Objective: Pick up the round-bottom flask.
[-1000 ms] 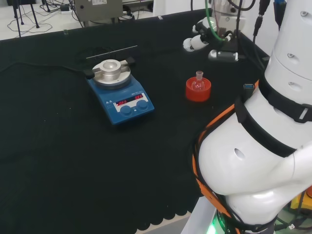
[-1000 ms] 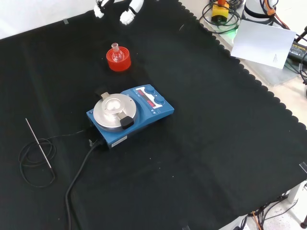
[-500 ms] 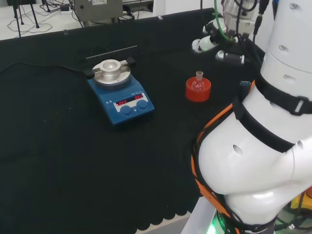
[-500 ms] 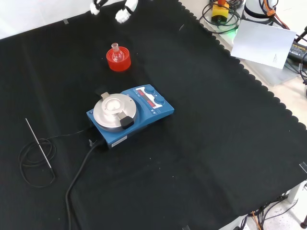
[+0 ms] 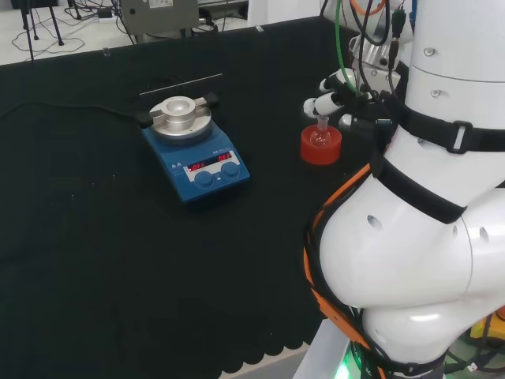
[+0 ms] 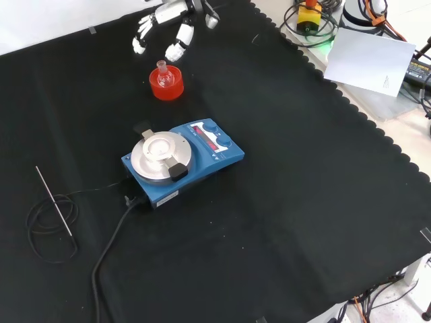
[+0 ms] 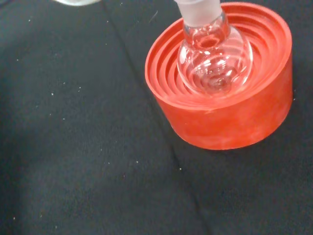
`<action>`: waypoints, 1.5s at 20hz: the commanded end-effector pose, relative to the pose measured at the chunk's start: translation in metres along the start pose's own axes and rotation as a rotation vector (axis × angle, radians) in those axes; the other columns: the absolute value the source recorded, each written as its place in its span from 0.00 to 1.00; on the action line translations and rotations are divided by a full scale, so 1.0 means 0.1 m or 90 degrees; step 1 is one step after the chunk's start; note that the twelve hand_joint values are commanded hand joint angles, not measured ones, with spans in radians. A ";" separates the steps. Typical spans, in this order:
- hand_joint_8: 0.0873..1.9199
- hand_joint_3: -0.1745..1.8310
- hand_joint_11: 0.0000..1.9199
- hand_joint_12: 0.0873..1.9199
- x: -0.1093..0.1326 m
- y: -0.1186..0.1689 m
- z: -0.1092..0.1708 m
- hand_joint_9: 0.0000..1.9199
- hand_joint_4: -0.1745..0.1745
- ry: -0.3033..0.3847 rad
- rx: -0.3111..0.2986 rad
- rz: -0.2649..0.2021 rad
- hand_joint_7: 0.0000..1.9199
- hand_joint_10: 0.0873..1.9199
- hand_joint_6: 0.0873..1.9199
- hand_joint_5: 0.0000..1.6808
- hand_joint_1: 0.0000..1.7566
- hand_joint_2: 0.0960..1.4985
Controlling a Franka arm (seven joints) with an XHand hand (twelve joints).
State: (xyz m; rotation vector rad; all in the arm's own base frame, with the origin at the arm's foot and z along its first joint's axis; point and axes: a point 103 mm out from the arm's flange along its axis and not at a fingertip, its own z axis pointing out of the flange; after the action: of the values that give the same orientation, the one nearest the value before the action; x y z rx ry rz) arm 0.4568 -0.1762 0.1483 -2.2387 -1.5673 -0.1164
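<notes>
- Flask [image 7: 214, 61] of clear glass, round-bottomed, sits upright in the red ribbed stand [image 7: 230, 117], its bulb seated in the stand's stepped hollow and its short neck pointing up.
- Stand and flask [image 6: 161, 73] rest on the black cloth [image 6: 289, 202], in the front view farther off than the blue hotplate stirrer [image 6: 182, 161] and well apart from it.
- In the head view the stand [image 5: 320, 145] lies to the right of the hotplate stirrer [image 5: 195, 149], with bare cloth between them.
- Hand [image 6: 165, 27] hangs over the cloth just beyond the stand in the front view, its fingers [image 6: 177, 45] spread and reaching down toward the flask's neck, closed on nothing.
- In the head view the hand [image 5: 335, 96] sits just above and behind the flask [image 5: 320, 133]; the fingertips look apart from the glass, though they are too small there to be sure.
- Thin metal rod [image 6: 54, 202] and a coil of black cable [image 6: 50, 232] lie well to the left of the hotplate stirrer in the front view.
- Stirrer's round metal top plate [image 6: 161, 156] faces up.
</notes>
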 end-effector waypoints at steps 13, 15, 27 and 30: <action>0.26 0.39 0.00 0.61 -0.27 0.02 0.27 0.19 0.41 0.014 -0.008 0.015 0.13 0.31 0.00 0.32 0.47 0.42; 0.26 0.39 0.00 0.62 -0.32 0.02 0.25 0.19 0.41 0.006 -0.010 0.014 0.13 0.31 0.00 0.32 0.47 0.42; 0.26 0.42 0.00 0.63 -0.20 0.05 0.40 0.20 0.40 0.016 -0.009 -0.002 0.13 0.31 0.00 0.33 0.49 0.40; 0.26 0.43 0.00 0.63 -0.22 0.05 0.39 0.20 0.40 0.011 -0.015 -0.004 0.13 0.31 0.00 0.33 0.49 0.39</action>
State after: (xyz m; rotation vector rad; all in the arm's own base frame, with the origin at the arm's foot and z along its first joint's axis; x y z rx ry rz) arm 0.4452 -0.1815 0.1056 -2.2508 -1.5523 -0.1469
